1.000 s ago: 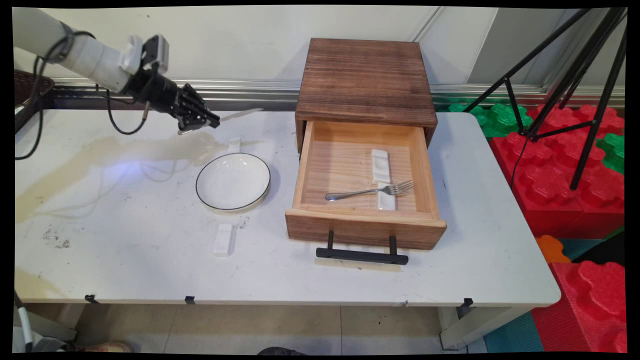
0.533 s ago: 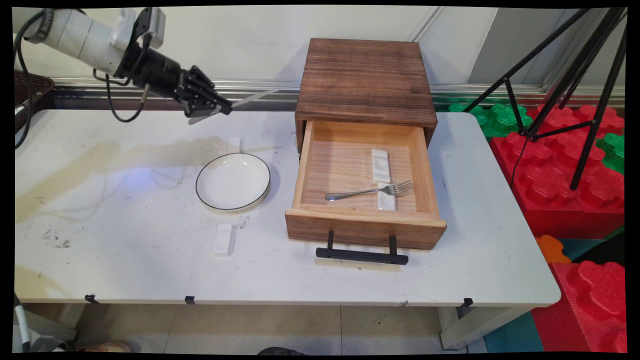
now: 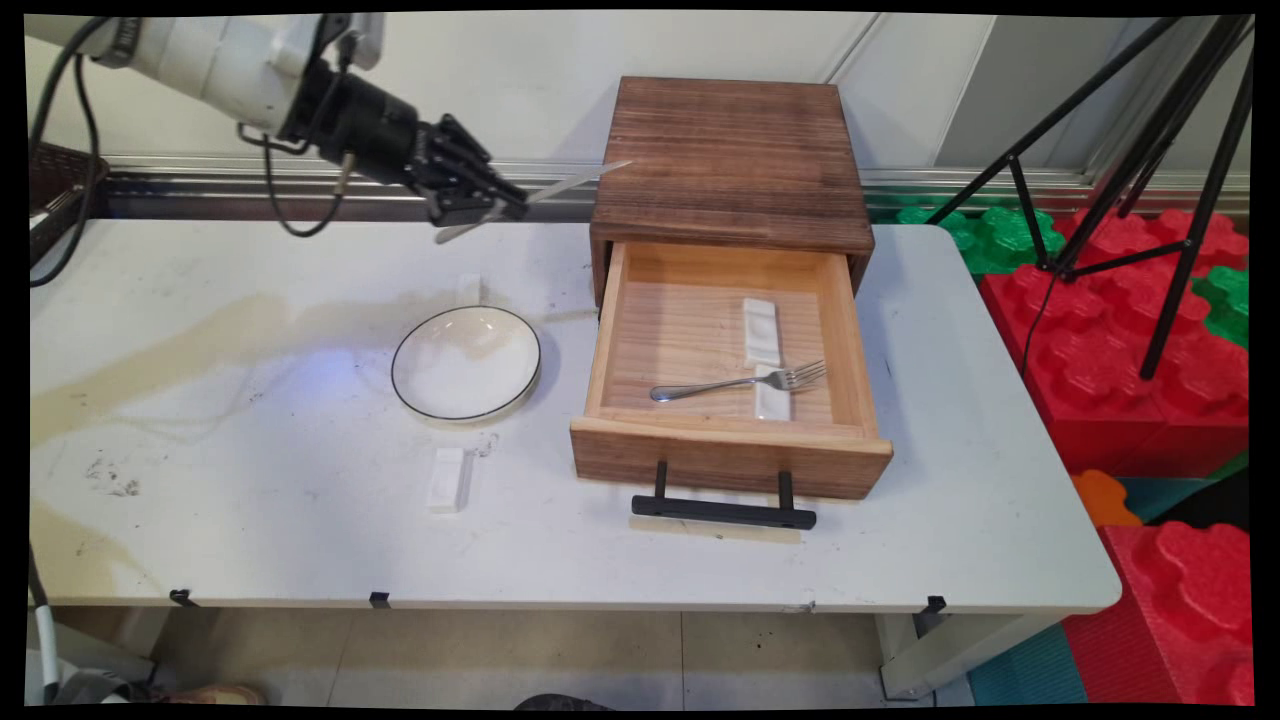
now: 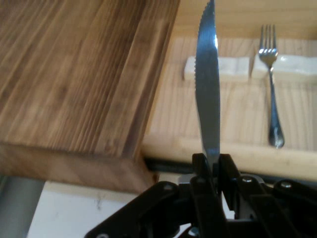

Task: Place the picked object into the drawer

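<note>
My gripper (image 3: 495, 210) hangs above the table's back, left of the wooden cabinet (image 3: 730, 160), and is shut on a serrated table knife (image 3: 570, 184). The blade points right toward the cabinet's top corner. In the hand view the knife (image 4: 208, 94) rises straight up from between the fingers (image 4: 200, 166), over the open drawer (image 4: 247, 124). The open drawer (image 3: 725, 350) holds a fork (image 3: 740, 381) lying across a white rest (image 3: 773, 395), with a second white rest (image 3: 761, 331) behind it.
A white plate with a dark rim (image 3: 466, 362) sits left of the drawer. One white rest (image 3: 447, 479) lies in front of the plate and another (image 3: 468, 289) behind it. The drawer's black handle (image 3: 723, 510) sticks out toward the table's near edge.
The gripper has moved up and to the right with the knife, from behind the plate toward the cabinet's left side. Nothing on the table has shifted.
</note>
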### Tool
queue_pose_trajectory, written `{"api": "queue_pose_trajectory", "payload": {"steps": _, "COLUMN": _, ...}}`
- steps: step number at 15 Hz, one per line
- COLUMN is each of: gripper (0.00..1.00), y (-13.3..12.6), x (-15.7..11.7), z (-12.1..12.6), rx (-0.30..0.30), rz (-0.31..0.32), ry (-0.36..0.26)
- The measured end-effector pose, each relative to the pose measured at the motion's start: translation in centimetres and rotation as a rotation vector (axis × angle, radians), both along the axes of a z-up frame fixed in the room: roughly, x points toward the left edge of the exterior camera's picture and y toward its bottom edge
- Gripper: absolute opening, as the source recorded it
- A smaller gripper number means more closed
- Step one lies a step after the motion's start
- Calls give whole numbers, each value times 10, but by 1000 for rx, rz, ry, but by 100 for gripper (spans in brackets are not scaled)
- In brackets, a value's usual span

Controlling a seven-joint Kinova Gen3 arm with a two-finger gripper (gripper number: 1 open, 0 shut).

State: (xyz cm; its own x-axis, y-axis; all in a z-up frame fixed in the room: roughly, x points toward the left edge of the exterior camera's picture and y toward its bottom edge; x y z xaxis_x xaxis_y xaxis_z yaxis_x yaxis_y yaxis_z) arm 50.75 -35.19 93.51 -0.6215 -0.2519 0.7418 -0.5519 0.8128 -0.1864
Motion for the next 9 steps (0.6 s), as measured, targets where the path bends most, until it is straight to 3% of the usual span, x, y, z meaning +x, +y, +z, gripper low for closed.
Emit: {"api": "queue_pose_trajectory", "payload": {"steps": 9, "gripper": 0, "y": -37, "x": -103, "z": 1, "rx": 1, "rz": -36, "ry": 3}}
